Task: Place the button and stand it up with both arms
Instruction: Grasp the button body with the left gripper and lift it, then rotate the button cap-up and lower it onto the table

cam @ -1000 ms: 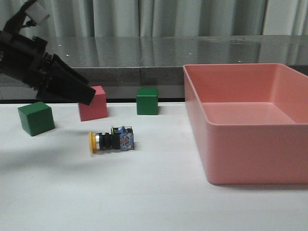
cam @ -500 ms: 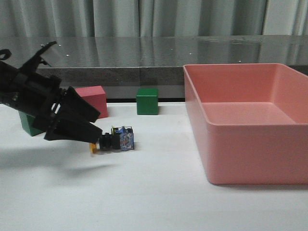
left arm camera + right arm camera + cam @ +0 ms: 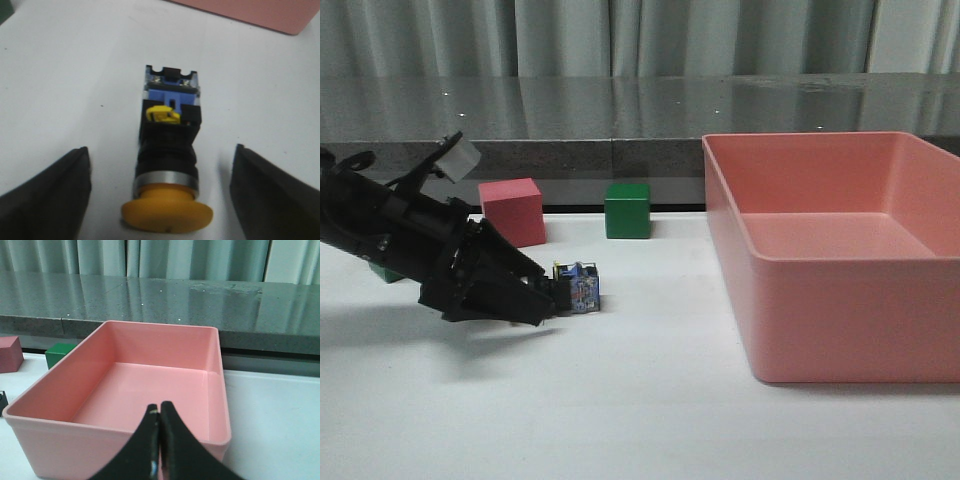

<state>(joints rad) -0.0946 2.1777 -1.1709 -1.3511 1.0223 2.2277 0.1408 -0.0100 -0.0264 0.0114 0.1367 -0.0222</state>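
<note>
The button (image 3: 169, 165) lies on its side on the white table, yellow cap toward my left gripper and clear-blue base away from it. In the front view only its blue base (image 3: 582, 288) shows past the fingers. My left gripper (image 3: 548, 298) is open, low over the table, with one finger on each side of the yellow cap (image 3: 166, 217) and not touching it. My right gripper (image 3: 160, 412) is shut and empty, held in front of the pink bin (image 3: 150, 380); it does not show in the front view.
The pink bin (image 3: 840, 250) stands on the right. A pink cube (image 3: 513, 211) and a green cube (image 3: 627, 210) sit behind the button. Another green cube (image 3: 382, 272) is mostly hidden behind my left arm. A grey ledge runs along the table's back.
My left gripper has come down and moved right, from the air in front of the pink cube to table level, with its open fingers now around the button's cap. The button has not moved.
</note>
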